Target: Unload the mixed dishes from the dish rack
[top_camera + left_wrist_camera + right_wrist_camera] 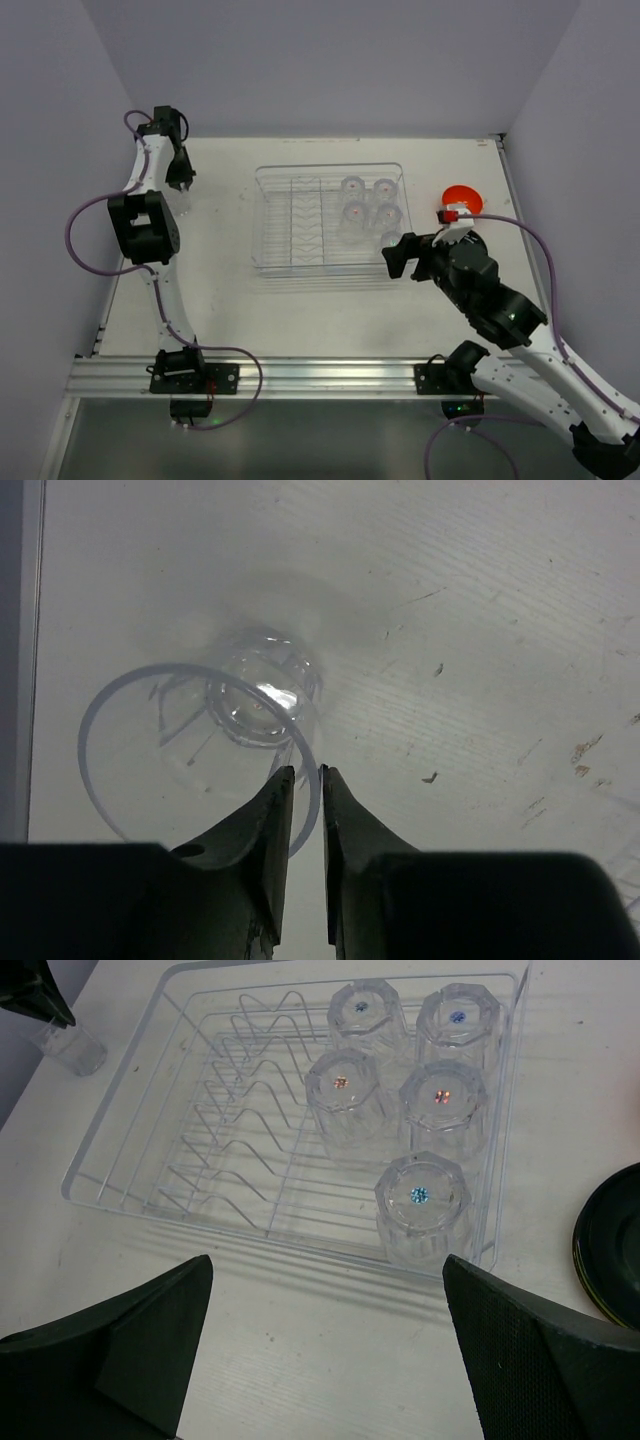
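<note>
The clear dish rack (pixel 300 228) lies mid-table; several clear cups (pixel 386 214) stand upside down in its right end (pixel 440 1100). Another clear cup (pixel 255 695) stands upright on the table at far left (pixel 181 204). My left gripper (pixel 307 768) straddles that cup's right wall, its jaws a narrow gap apart. My right gripper (pixel 328 1260) hangs wide open and empty over the table, just in front of the rack's near right corner (pixel 400 254). An orange bowl (pixel 462 199) sits right of the rack. A black-backed plate (pixel 612 1250) shows at the right edge.
The rack's ribbed slots (pixel 230 1110) hold nothing. Grey walls close in on the left, back and right of the table. A metal rail (pixel 320 375) runs along the near edge, carrying both arm bases.
</note>
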